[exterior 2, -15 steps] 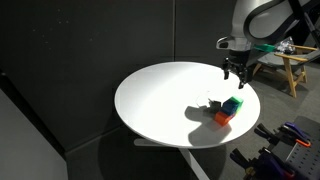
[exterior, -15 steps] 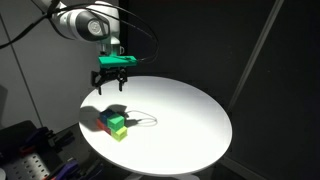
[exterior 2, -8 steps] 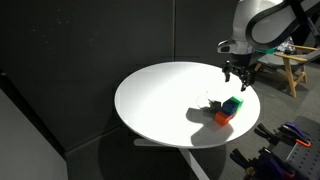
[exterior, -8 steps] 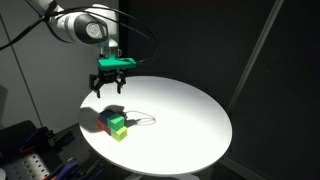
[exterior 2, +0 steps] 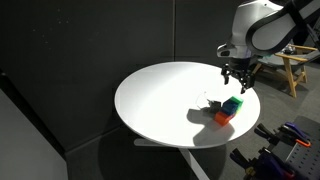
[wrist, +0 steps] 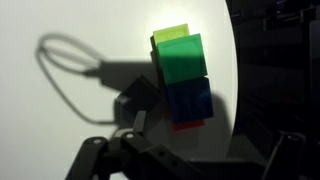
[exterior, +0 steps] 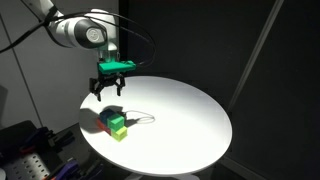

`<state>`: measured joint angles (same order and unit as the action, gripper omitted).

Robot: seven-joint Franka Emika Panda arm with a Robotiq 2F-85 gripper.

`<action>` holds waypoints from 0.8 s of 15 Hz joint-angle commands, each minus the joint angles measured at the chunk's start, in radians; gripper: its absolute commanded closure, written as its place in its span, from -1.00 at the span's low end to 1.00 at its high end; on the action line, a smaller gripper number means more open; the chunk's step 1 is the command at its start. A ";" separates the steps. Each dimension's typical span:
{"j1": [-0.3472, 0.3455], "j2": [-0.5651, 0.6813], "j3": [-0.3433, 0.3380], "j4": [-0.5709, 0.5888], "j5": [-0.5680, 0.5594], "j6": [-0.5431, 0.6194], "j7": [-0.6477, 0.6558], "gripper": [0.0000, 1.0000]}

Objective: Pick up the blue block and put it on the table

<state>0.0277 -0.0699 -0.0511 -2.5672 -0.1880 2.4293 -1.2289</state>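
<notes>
The blue block (wrist: 188, 100) sits on top of a red-orange block (wrist: 188, 126), with a bright green block (wrist: 181, 58) touching its side. The cluster lies near the edge of the round white table (exterior: 180, 115), and shows in both exterior views (exterior: 113, 123) (exterior 2: 230, 108). My gripper (exterior: 108, 90) hangs in the air above the cluster, open and empty, in both exterior views (exterior 2: 240, 85). In the wrist view its dark fingers (wrist: 190, 165) fill the bottom edge, with the blocks just above them.
A thin dark shadow of the arm's cable lies on the table beside the blocks. The table's edge (wrist: 236, 90) runs close to the blocks. A wooden chair (exterior 2: 293, 68) and dark equipment (exterior: 25, 150) stand off the table.
The gripper has sunk slightly above the blocks. It stays open. The blocks have not moved.
</notes>
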 commanded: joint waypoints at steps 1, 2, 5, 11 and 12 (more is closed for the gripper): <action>-0.007 0.022 0.010 0.000 -0.003 0.035 -0.031 -1.00; -0.007 0.030 0.013 0.001 0.000 0.040 -0.032 -1.00; -0.007 0.050 0.022 0.000 0.003 0.053 -0.037 -1.00; -0.012 0.075 0.034 -0.003 -0.001 0.072 -0.041 -1.00; -0.013 0.077 0.034 -0.005 -0.001 0.075 -0.042 -1.00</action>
<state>0.0278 0.0061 -0.0251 -2.5672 -0.1880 2.4831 -1.2420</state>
